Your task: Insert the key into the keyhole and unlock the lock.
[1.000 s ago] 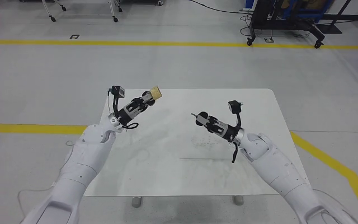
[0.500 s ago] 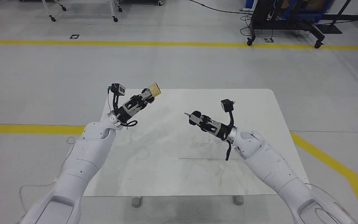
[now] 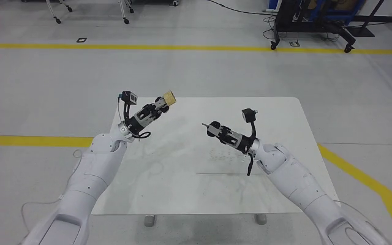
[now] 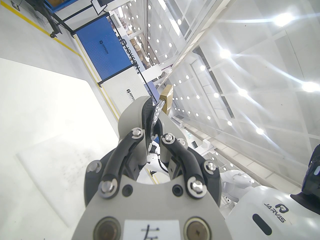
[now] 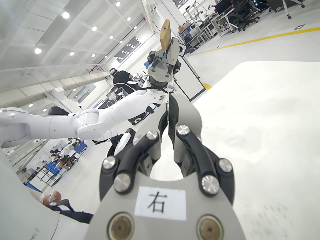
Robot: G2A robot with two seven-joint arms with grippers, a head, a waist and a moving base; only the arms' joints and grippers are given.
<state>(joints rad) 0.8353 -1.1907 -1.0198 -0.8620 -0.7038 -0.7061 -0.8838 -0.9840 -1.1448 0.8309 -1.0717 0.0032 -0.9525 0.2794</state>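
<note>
A brass padlock (image 3: 169,98) hangs in the air above the table's far left corner, and my left gripper (image 3: 160,104) is shut on its silver shackle. In the left wrist view the padlock (image 4: 167,98) sticks out past the left gripper (image 4: 156,112). My right gripper (image 3: 213,128) is over the middle of the table, shut on a thin key (image 3: 204,125) that points left toward the lock. In the right wrist view the key (image 5: 169,101) shows edge-on between the right gripper (image 5: 171,107) fingers, with the padlock (image 5: 165,34) farther off. Key and lock are well apart.
The white table (image 3: 269,184) lies under both arms with nothing else on it. Grey floor with yellow lines surrounds it, and a dark equipment frame (image 3: 312,24) stands far back at the right.
The right gripper with the key has moved left and slightly away from me, toward the lock. The left gripper with the padlock shifted slightly. Over the last half second nothing has moved.
</note>
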